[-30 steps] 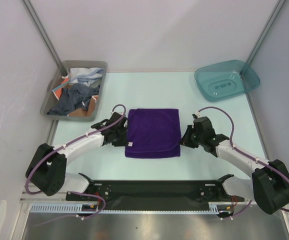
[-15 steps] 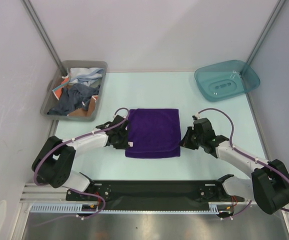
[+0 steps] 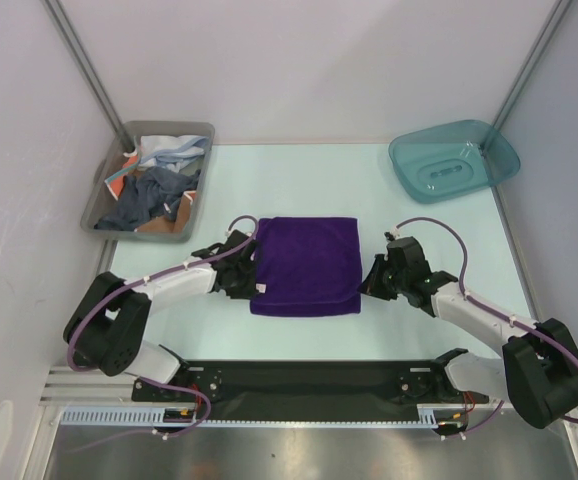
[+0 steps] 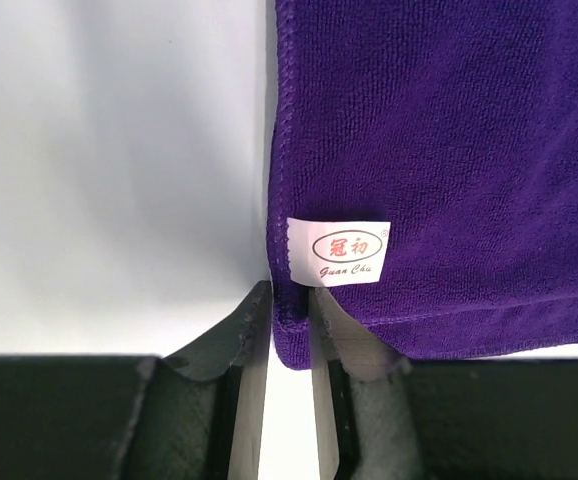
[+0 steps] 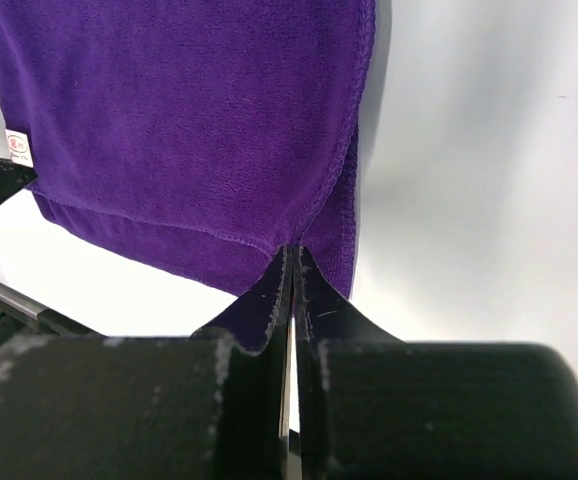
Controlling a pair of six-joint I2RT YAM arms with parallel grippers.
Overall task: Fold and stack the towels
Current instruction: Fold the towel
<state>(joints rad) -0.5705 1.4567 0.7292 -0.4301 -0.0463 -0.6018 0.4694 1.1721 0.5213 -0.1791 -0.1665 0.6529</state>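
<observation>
A deep purple terry towel (image 3: 304, 265), folded into a flat rectangle, lies in the middle of the pale green table (image 3: 299, 180), between my two arms. My left gripper (image 4: 289, 300) sits at its near left corner. The fingers stand a little apart, with the stitched hem between their tips, just below a small white sewn-on label (image 4: 337, 250) with red lettering. I cannot tell whether they press on the cloth. My right gripper (image 5: 294, 255) has its fingers pressed together, tips at the towel's near right corner, where the folded layers meet. The other towels (image 3: 154, 190), dark grey-blue, orange-red and pale, lie crumpled in a grey plastic bin (image 3: 104, 205) at the far left. A teal translucent bin (image 3: 469, 145) stands at the far right.
</observation>
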